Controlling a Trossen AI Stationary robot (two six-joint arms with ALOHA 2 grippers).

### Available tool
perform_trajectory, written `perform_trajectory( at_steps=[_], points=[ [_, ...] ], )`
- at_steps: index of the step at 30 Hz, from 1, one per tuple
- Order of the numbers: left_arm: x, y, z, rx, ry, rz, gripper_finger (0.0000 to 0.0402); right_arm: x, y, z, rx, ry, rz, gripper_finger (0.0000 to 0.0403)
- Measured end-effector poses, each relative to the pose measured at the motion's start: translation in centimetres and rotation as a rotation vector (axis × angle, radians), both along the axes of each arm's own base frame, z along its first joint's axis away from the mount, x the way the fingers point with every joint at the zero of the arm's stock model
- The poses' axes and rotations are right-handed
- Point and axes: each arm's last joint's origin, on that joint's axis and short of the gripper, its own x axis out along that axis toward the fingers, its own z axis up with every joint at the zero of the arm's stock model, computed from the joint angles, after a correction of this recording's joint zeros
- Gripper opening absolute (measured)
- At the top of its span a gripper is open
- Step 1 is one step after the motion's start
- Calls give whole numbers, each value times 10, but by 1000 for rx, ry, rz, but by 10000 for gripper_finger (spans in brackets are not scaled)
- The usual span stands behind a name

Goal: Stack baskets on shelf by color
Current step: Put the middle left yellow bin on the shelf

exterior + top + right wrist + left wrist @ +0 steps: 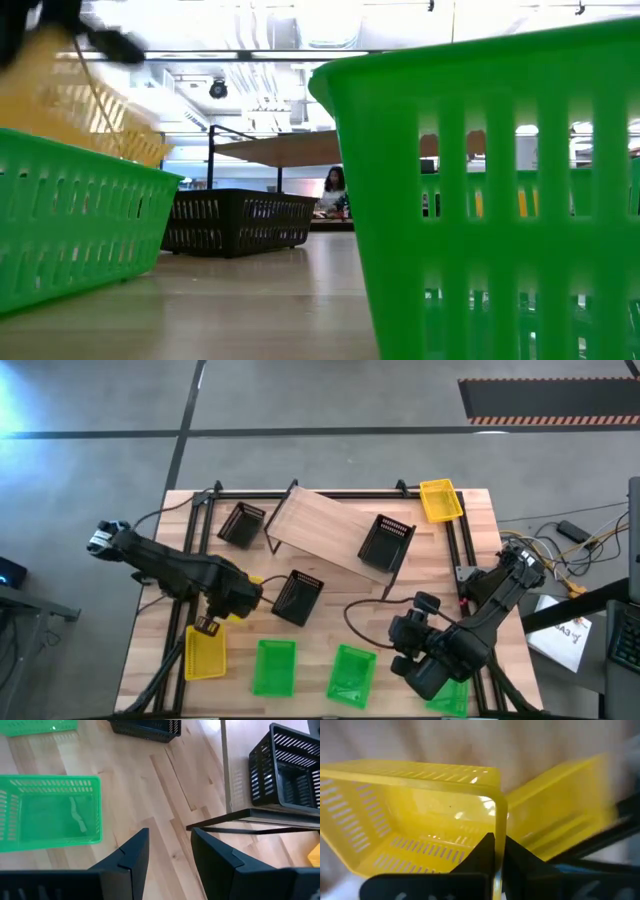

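Observation:
My left gripper [208, 626] is shut on a yellow basket [205, 652] at the table's near left. In the low view this basket [70, 100] shows tilted behind a green one. A second yellow basket [560, 815] lies just beyond it, partly under my left arm [252, 581], and a third [440, 500] sits at the far right corner. My right gripper [170, 832] is open and empty above the table, beside a green basket [350, 672]. The shelf [320, 525] carries a black basket [385, 542] on its right end. My left gripper holds the yellow basket by the rim of one short wall [499, 822], near a corner. One finger [485, 851] is inside the basket and the other [514, 854] outside. The fingers come from above. The basket hangs tilted; whether its low end touches the table is hidden.
Two more black baskets [240, 523] [297, 597] sit on the table to the left of and in front of the shelf. Two further green baskets [273, 667] [450, 695] lie along the near edge, one under my right arm. Black frame rails [455, 545] run along the table's sides.

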Motion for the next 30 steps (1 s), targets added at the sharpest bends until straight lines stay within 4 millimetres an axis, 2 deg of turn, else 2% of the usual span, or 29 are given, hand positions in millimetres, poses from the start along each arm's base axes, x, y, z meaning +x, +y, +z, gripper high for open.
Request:
perform_trajectory(
  at_steps=[3,7,10,13,18,23,27,30],
  points=[
    [15,-6,44,-122,-145,-7,0,-5,-5,8,16,-22,-2,139],
    [43,-8,90,-171,-354,14,0,-13,-14,22,17,-103,-27,139],
    [68,-1,111,-81,-478,52,0,-17,-20,30,10,-158,-46,139],
    [92,16,121,83,-539,97,0,-20,-23,35,12,-193,-62,139],
    [118,63,115,307,-478,94,0,-22,-22,35,43,-214,-97,139],
    [136,109,86,406,-363,2,0,-24,-14,31,68,-227,-118,139],
    [144,132,62,470,-253,-41,0,-26,-4,26,91,-238,-140,139],
    [144,143,53,535,-200,-44,0,-28,3,23,104,-245,-154,139]
  ],
)
